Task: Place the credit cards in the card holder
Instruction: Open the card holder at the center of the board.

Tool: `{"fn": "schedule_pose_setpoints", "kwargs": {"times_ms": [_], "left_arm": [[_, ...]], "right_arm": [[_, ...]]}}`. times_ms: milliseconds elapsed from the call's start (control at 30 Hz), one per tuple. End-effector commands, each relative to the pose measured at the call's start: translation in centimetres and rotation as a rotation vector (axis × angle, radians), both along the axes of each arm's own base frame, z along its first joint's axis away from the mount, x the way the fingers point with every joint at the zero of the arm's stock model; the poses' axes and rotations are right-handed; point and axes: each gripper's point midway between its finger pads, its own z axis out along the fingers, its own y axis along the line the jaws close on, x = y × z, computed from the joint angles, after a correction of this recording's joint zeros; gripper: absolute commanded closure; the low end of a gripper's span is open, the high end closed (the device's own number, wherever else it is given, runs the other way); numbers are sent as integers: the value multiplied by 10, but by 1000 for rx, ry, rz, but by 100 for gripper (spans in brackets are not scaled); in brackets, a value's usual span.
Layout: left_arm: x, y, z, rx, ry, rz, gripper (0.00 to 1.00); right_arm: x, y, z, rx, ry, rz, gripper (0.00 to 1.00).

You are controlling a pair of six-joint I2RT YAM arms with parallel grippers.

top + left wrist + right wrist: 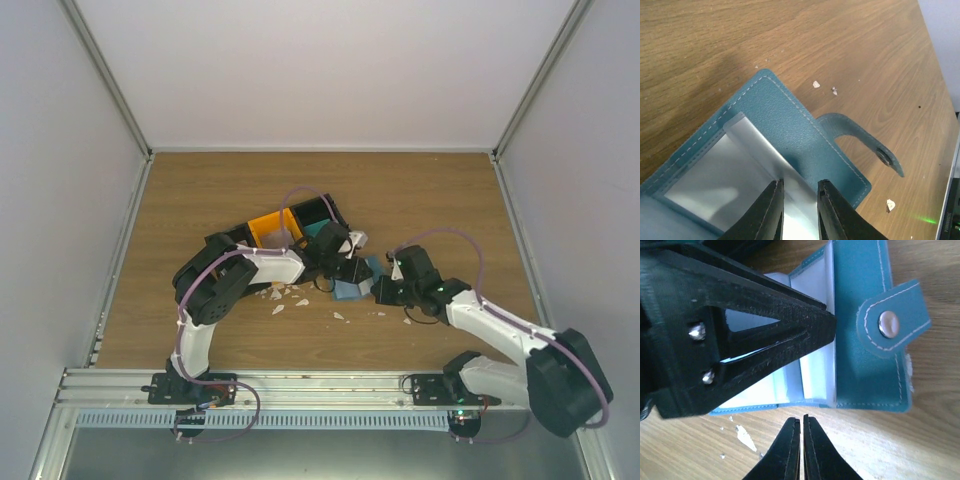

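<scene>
Left gripper [798, 184] low over card holder [790, 120]

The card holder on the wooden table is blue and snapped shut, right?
Not shut. The card holder is blue and on the wooden table, but it lies open with its snap strap undone, as the left wrist view shows.

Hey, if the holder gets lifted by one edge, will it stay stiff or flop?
Likely floppy: the holder lies open along a fold, its clear sleeves fanning loose. Its snap tab sticks out unfastened, so it may catch.
</scene>
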Motion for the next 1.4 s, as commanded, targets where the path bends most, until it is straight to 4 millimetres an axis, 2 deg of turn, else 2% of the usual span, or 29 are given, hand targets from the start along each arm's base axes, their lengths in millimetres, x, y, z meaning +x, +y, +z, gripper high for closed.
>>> {"fn": "schedule_pose_setpoints", "kwargs": {"times_ms": [0,100,200,300,400,533,733,867,1033,1233,1367], "left_arm": [[2,-4,0,18,-28,0,78],[3,-2,8,20,-38,9,80],[5,2,24,14,-60,37,82],[7,10,44,8,-92,73,83],[7,19,53,24,-104,104,83],[5,37,53,64,-116,157,83],[-1,58,45,124,-115,195,83],[0,79,46,171,-137,264,83],[7,111,71,197,-195,360,81],[15,152,92,214,-219,441,79],[19,167,98,226,-219,450,74]], "right_arm": [[19,16,-3,66,-42,9,95],[26,19,-11,65,-41,-1,95],[32,20,-14,64,-41,-19,95],[38,17,-13,52,-59,-48,94],[44,11,-16,8,-70,-78,92],[53,7,-22,-67,-65,-76,86],[61,6,-25,-191,-70,-38,70],[62,16,-27,-272,-76,46,60],[51,22,-46,-402,-31,122,44],[37,17,-67,-521,31,140,32],[27,10,-76,-567,71,133,28]]}}
